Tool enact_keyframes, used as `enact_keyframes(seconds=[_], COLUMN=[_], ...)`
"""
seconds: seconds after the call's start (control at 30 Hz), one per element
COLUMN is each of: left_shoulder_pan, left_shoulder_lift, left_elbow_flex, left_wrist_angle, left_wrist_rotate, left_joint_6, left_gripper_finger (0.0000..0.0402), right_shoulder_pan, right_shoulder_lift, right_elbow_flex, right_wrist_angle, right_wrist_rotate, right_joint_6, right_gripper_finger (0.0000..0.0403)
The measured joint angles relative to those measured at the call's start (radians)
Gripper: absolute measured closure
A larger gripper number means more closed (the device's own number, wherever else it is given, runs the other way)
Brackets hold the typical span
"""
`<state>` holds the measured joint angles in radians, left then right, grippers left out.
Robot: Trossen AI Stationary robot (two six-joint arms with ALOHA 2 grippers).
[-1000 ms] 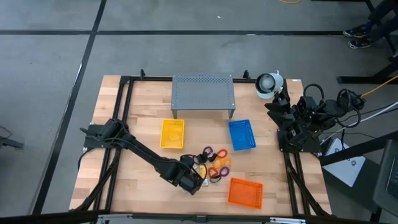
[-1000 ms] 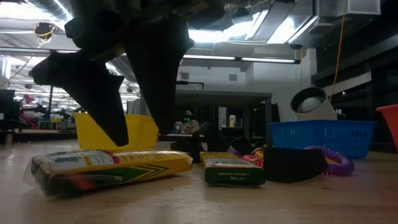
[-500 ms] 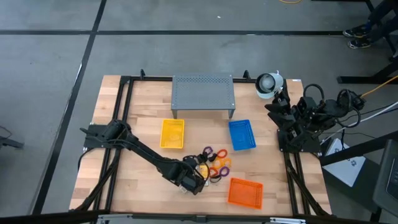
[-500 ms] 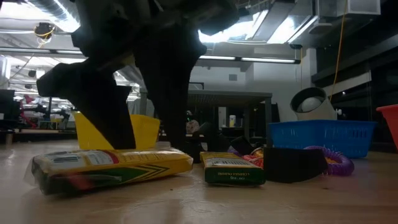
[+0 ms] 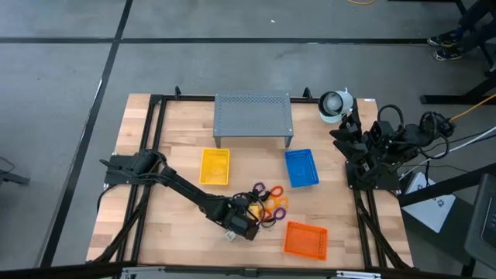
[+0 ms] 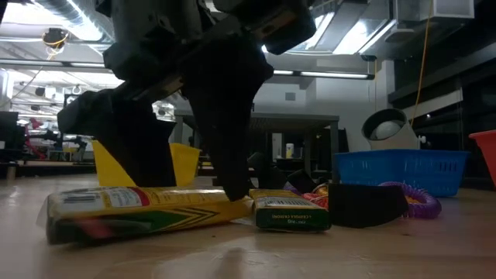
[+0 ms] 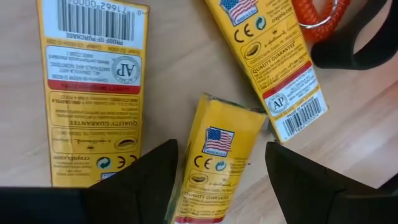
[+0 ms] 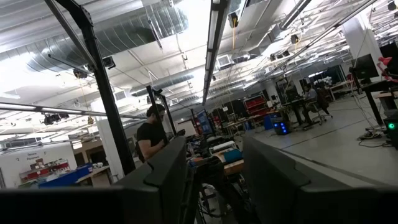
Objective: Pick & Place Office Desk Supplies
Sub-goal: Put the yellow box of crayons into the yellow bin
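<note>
Packets of yellow crayons lie in a cluster near the front middle of the wooden table (image 5: 155, 155), and the left gripper (image 5: 242, 224) is down among them. In the left wrist view its two dark fingers (image 7: 143, 180) stand apart on either side of a yellow packet (image 7: 214, 158), one finger on each long side; whether they press on it cannot be told. The low view shows the same fingers (image 6: 225, 124) coming down to the table, straddling the long packet (image 6: 147, 209) that lies flat nearest the camera. A second packet (image 7: 93, 87) lies just beside it, barcode end away from the gripper, and a third packet (image 7: 270, 59) lies at an angle on the other side, next to an orange loop (image 7: 314, 22) and a black clip (image 7: 360, 43).

Just right of the gripper in the high view sit the coiled loops (image 5: 270, 203), purple, orange and yellow, bunched together. Around them stand the yellow tray (image 5: 215, 167) to the far left, the blue tray (image 5: 301, 168) to the far right and the orange tray (image 5: 305, 239) at the near right. The grey perforated stand (image 5: 253, 116) is at the far side of the table.

The right gripper (image 8: 214, 186) waits folded up at the table's right edge, its fingers parted and holding nothing, looking out into the room where a person (image 8: 151, 140) stands.
</note>
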<state>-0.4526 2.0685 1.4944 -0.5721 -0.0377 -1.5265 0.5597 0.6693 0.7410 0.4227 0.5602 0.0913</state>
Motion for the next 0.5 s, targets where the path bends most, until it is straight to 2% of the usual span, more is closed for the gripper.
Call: enact_keyframes(seconds=[0.27,0.5], left_shoulder_pan=[-0.004,-0.003], left_shoulder_lift=[0.023,0.028], left_elbow_flex=[0.002,0.003], left_wrist_angle=[0.015,-0.005], left_wrist_rotate=[0.095,0.088], left_joint_6=[0.015,0.078], left_gripper_finger=[0.0157,0.0158], right_shoulder_pan=[0.0,-0.002], right_shoulder_lift=[0.0,0.0], right_elbow_flex=[0.0,0.0], right_wrist_angle=[-0.012,-0.012], right_wrist_rotate=[0.0,0.0], right_joint_6=[-0.014,-0.028], right_gripper_finger=[0.0243,0.0243])
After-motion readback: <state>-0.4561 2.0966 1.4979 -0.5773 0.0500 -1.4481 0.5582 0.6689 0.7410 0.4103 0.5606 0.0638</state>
